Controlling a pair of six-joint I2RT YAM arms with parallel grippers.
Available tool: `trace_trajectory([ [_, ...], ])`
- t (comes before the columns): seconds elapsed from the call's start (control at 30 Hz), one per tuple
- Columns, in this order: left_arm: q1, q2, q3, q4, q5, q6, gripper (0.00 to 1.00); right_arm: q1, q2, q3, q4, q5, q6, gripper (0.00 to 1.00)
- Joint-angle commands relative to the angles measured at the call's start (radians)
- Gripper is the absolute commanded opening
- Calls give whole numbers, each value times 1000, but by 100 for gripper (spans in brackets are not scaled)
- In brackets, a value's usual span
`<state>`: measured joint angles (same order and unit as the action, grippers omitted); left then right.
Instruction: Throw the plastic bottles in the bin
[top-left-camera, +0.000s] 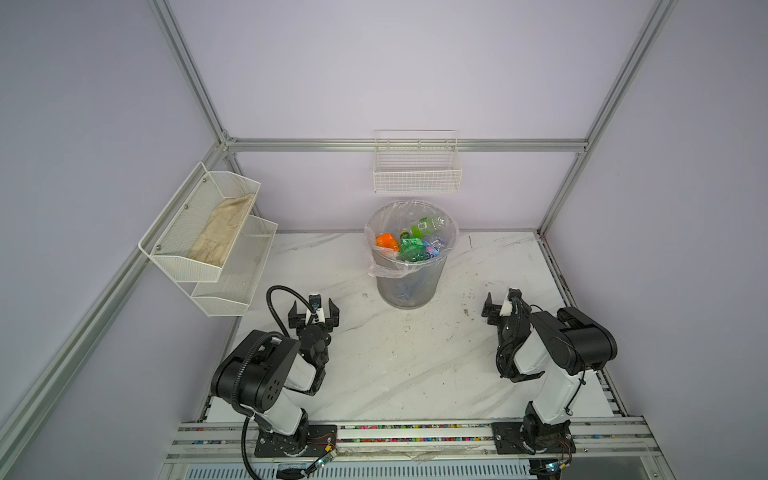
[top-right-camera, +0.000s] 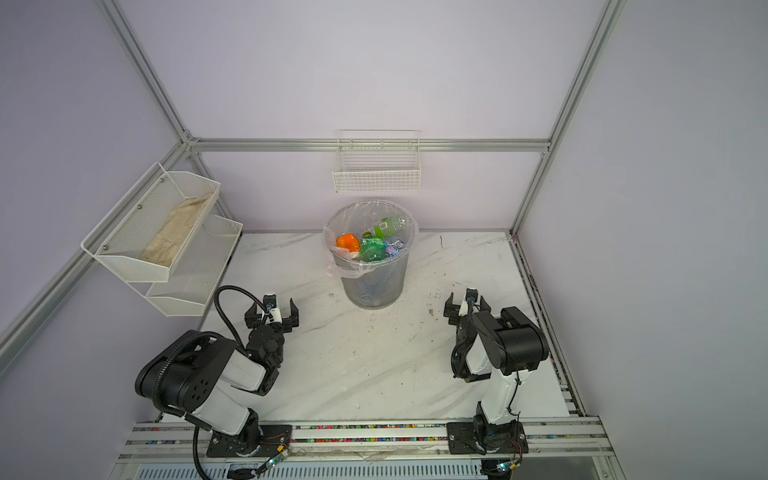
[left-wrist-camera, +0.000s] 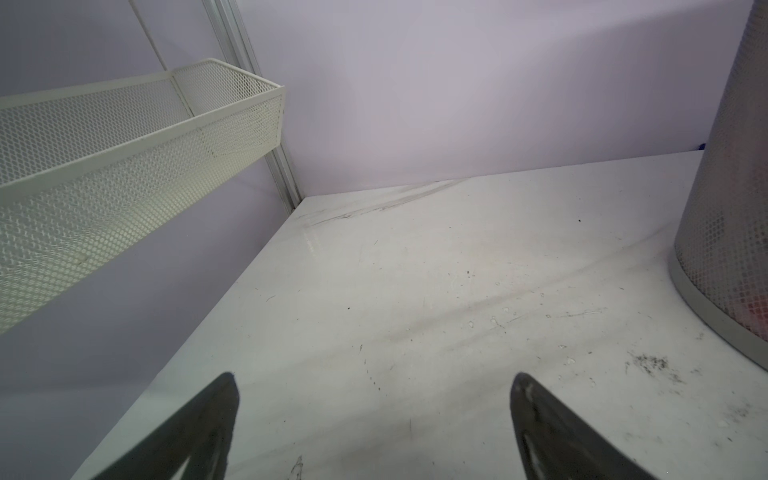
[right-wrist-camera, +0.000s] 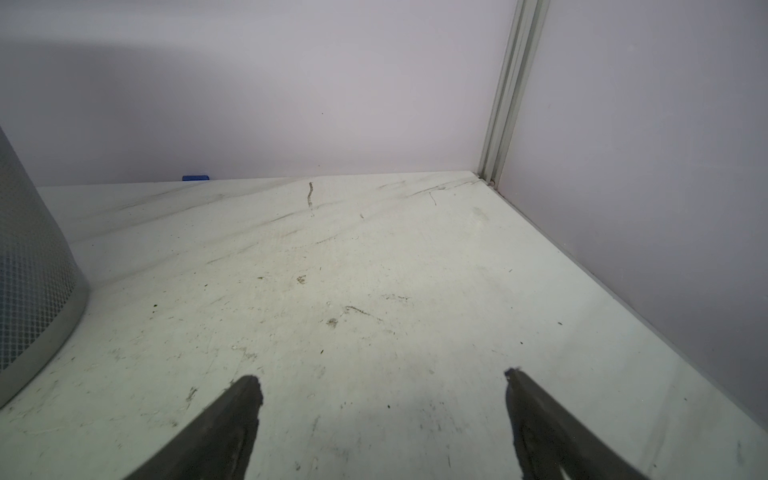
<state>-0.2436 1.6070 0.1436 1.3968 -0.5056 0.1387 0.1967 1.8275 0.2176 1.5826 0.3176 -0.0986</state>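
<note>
Marble-patterned white, the one table fills the floor of the cell, scuffed and speckled with dirt. Two arms stand at its near edge, the left arm and the right arm, each folded low.

One two-tier white mesh rack hangs on the left wall, and one beige cloth lies in its upper tier. One bin stands upright near the back wall, between the two arms and farther back than both, with a clear bag folded over its rim. One white wire basket hangs on the back wall above it.

All the plastic bottles in view lie heaped inside the bin, reaching close to the rim. Four can be told apart at the top: an orange one, an all-green one, a clear one with a green label leaning on the far side, and a blue-labelled one. Those beneath are blurred through the wall, so the full count cannot be told.

Both grippers are well apart from the bin and the bottles. The left gripper has its fingers spread wide over bare table, with the bin's base off to one side in the left wrist view. The right gripper is likewise spread wide with nothing between its fingers.

One small blue thing sits at the foot of the back wall, too small to identify.
</note>
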Motion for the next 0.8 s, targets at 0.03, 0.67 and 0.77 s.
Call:
trace_trajectory([
  [0.03,54,42,11,105,85,8,100,6,12,0,287,-1,-5,98],
  [0.67,244,-31,240,-451,295,-161,100,-74,-39,238,-210,4,69,97],
  [0.77,244,-32,235,-443,295,-160,100,-74,-42,233,-205,6,67,98],
])
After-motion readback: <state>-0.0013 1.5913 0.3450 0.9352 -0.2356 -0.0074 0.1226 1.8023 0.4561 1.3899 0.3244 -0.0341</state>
